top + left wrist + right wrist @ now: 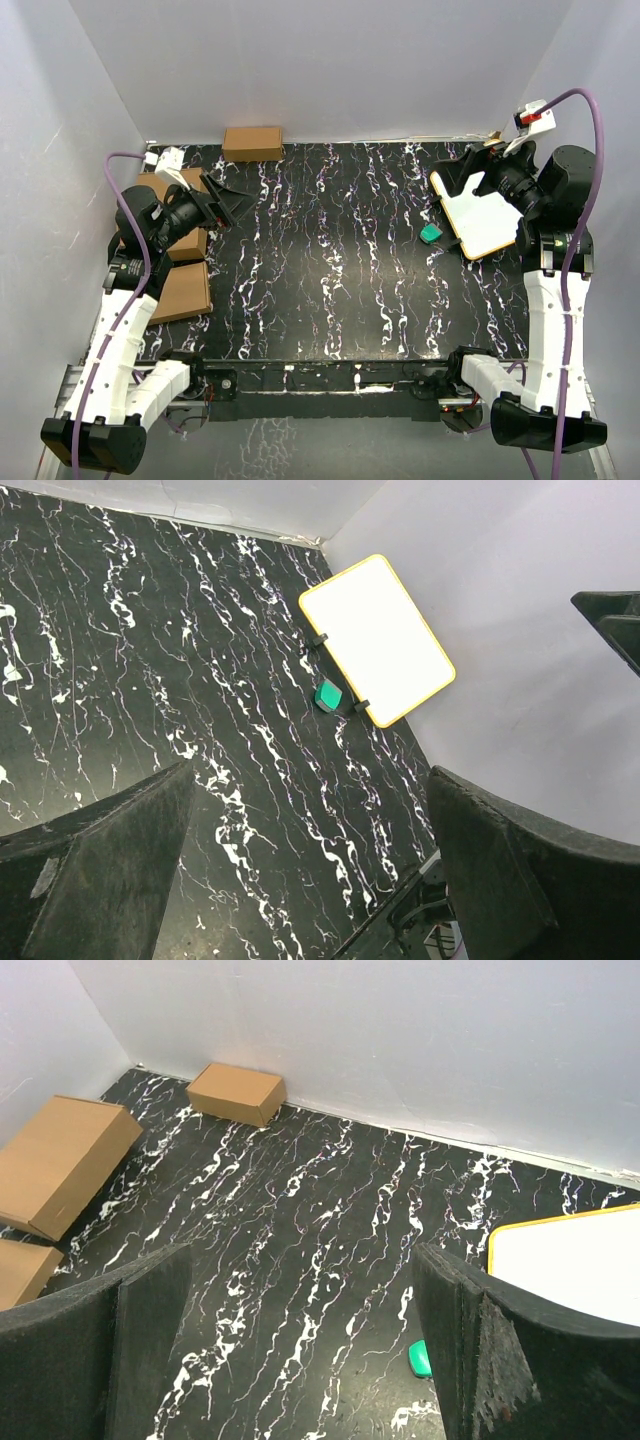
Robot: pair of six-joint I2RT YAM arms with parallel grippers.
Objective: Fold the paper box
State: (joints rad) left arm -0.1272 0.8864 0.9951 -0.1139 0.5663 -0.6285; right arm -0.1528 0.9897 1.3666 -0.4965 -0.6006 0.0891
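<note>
The left claw (226, 205) hangs over the left side of the black marbled desk (340, 280). Its fingers are spread wide, gripping and touching nothing. The right claw (455, 178) hangs further back on the right, equally wide and empty. It is above the far-left corner of a white board (485, 215) with a yellow rim. A small green thing (430, 234) lies just beside that board's left edge.

I cannot tell which brown cardboard piece is the paper box, since all three in sight look like closed boxes. The near box (182, 292) lies flat at the desk's left edge, partly under the left arm. The middle box (65, 1160) lies just behind it, its long axis running roughly near to far. The far box (252, 143) sits against the back wall, its long axis running left to right.
</note>
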